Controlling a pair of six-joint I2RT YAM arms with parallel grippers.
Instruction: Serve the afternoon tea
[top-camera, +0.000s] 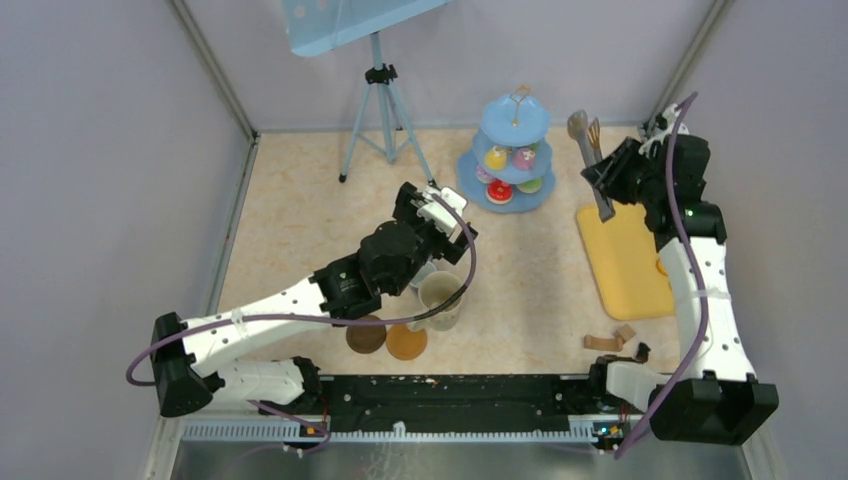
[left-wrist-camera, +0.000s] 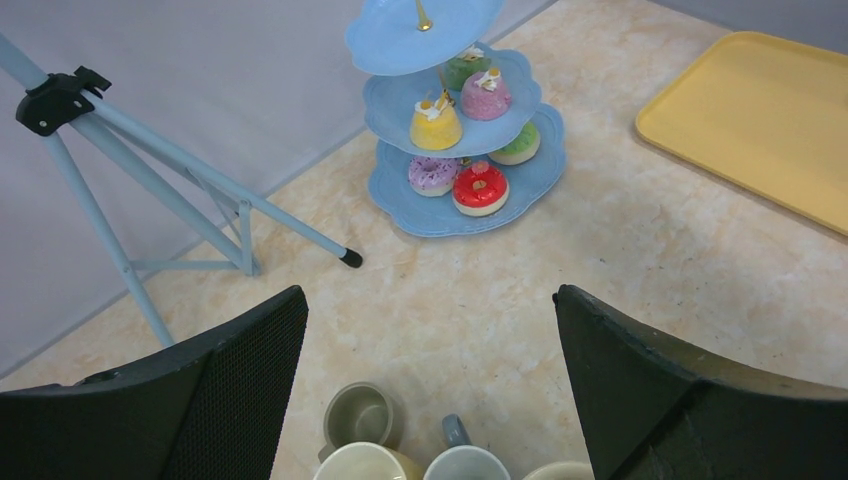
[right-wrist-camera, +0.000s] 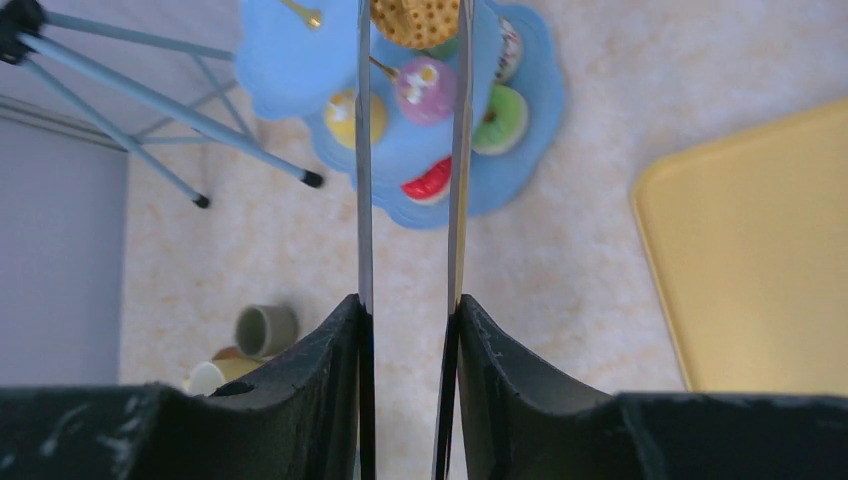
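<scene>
The light-blue three-tier cake stand (top-camera: 515, 150) stands at the back centre with small toy cakes (left-wrist-camera: 480, 188) on its tiers. It also shows in the right wrist view (right-wrist-camera: 400, 150). My left gripper (top-camera: 443, 215) is open and empty, above the mugs and short of the stand; in its wrist view (left-wrist-camera: 430, 300) the jaws stand wide apart. Below it are a small grey mug (left-wrist-camera: 358, 415), a yellow mug (left-wrist-camera: 365, 465) and another grey mug (left-wrist-camera: 465, 465). The large cream mug (top-camera: 440, 297) stands beside two brown coasters (top-camera: 385, 340). My right gripper (top-camera: 612, 172) is shut on metal tongs (right-wrist-camera: 362, 150) pointing toward the stand.
A flat yellow tray (top-camera: 625, 262) lies on the right below the right gripper. A light-blue tripod (top-camera: 385, 100) stands at the back left of the stand. Small brown bits (top-camera: 610, 340) lie near the right arm's base. Grey walls close in the table.
</scene>
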